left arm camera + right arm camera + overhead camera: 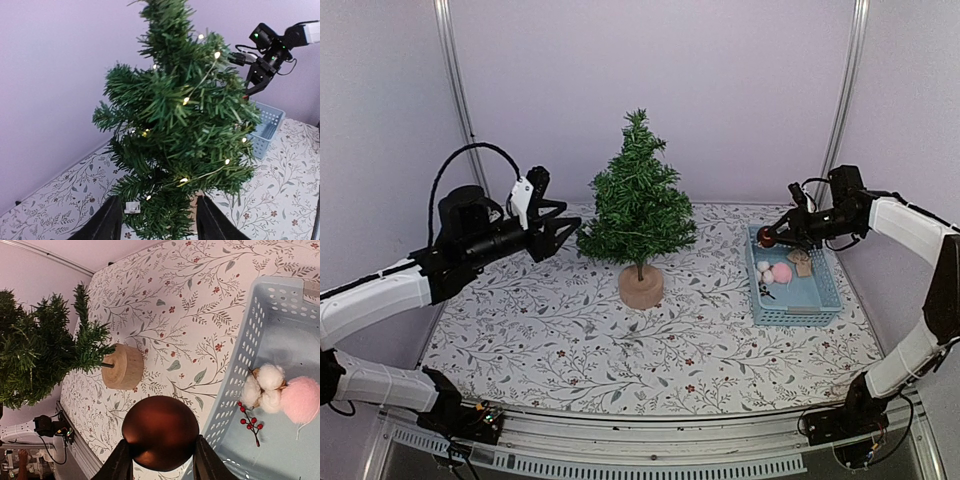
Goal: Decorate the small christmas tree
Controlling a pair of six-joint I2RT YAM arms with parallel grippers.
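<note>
The floral-patterned worktop (pixel 550 340) carries everything. The small christmas tree (pixel 638 205) stands upright on its round wooden base (pixel 122 367) about mid-worktop, a little toward the far side. To its right, well apart from it, lies a light-blue basket (pixel 798 318).

The left hand (pixel 565 232) hangs at the tree's left side with its tips just short of the lower branches. In the left wrist view its two fingers (pixel 106 222) are spread wide with foliage beyond them, and they grasp nothing. The right hand (pixel 767 236) is raised over the basket's far left corner and is clenched on a dark red ball (pixel 160 432).

A string of tiny warm lights (pixel 186 100) is wound through the branches and glowing, so that part of the decorating looks done. I see no ball or other ornament on the tree in any view.

Lying in the basket are a pink pompom (pixel 300 399), a cluster of white cotton bolls (pixel 262 385), a sprig of red berries (pixel 250 424) and a small tan piece (pixel 800 262) that I cannot make out.

By my judgement the task is at an early stage. The ball is picked up but not yet carried across to the tree, and the other basket pieces are untouched.
</note>
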